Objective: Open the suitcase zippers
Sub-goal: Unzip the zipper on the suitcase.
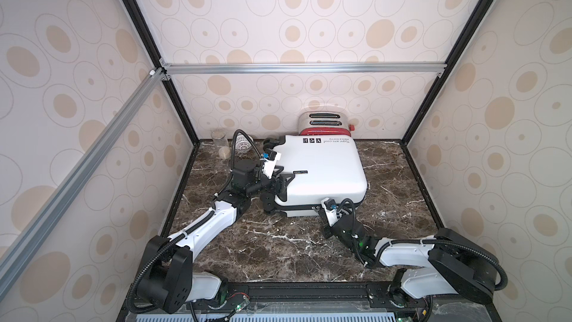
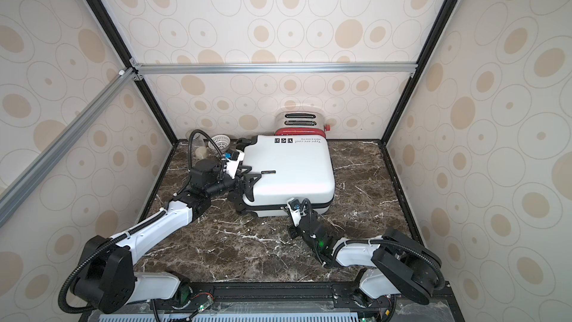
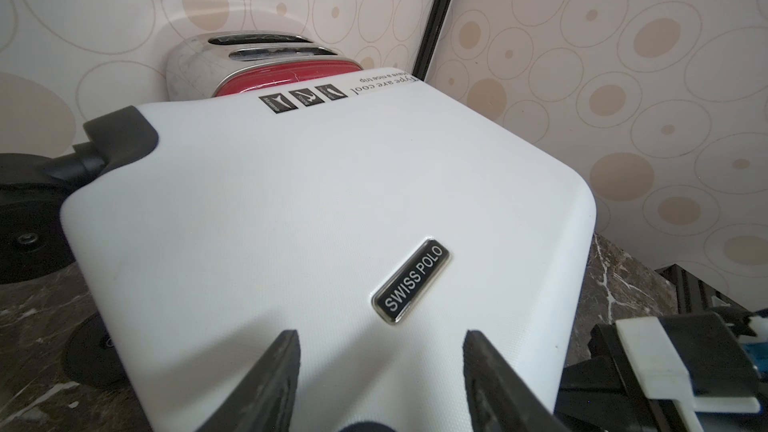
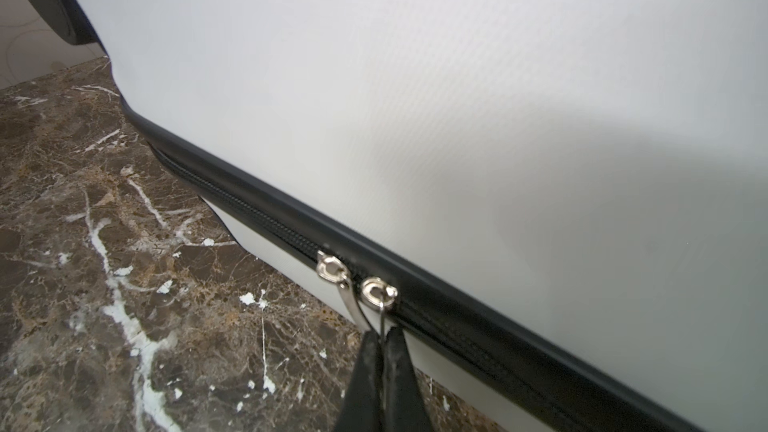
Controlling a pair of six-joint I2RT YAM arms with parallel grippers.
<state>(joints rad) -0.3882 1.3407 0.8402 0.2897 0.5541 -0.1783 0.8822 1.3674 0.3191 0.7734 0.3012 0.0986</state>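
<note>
The white suitcase (image 1: pixel 325 165) (image 2: pixel 291 165) lies flat on the marble table, wheels to the left. My left gripper (image 1: pixel 283 181) (image 3: pixel 382 334) stands open over the left edge of its top face (image 3: pixel 332 201), close to the SWISS POLO badge (image 3: pixel 411 280), gripping nothing. The black zippers (image 4: pixel 249 209) run along the front seam, where two silvery sliders (image 4: pixel 332 270) sit side by side. My right gripper (image 1: pixel 320 209) (image 4: pixel 382 332) is shut on the thin pull tab (image 4: pixel 381 313) of the right slider. The other tab runs against one finger; whether it is pinched too, I cannot tell.
A red and chrome toaster (image 1: pixel 325 125) stands right behind the suitcase against the back wall. A glass jar (image 1: pixel 219 144) and a white mesh basket (image 1: pixel 243 144) are in the back left corner. Enclosure walls close the table on three sides.
</note>
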